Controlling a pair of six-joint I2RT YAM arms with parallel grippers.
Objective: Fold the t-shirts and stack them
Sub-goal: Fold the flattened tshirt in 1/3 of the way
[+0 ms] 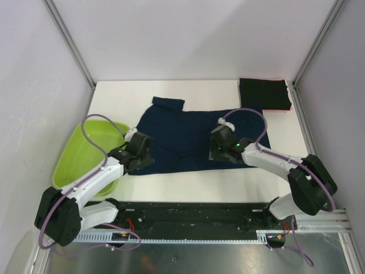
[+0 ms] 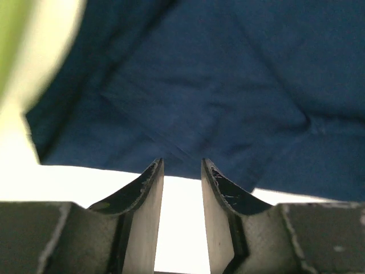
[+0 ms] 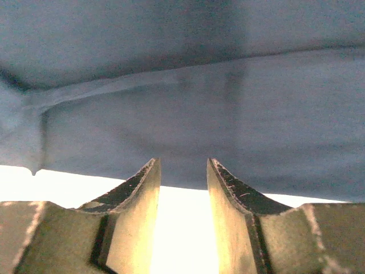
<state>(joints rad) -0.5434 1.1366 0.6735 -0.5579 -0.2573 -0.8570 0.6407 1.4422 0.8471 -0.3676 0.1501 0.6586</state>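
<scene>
Navy t-shirt (image 1: 194, 134): spread flat across the middle of the table (image 1: 188, 185), one sleeve toward the far side, a side edge along the near side, hem toward the right. Soft, light and limp, so likely to sag and crease once lifted. Best pinched along the near side edge, at the sleeve and body, both raised together, to keep the fold square.

Black t-shirt (image 1: 263, 93): folded small, at the far right corner, right up against the navy one.

Left gripper (image 2: 181, 164): parted, nothing between, tips at the near side edge, toward the left. Right gripper (image 3: 182, 164): likewise parted and empty, at that edge further right. Hard to tell from the wrist views whether either yet touches cloth.

Lime-green tub (image 1: 85, 151): just left of the navy shirt.
</scene>
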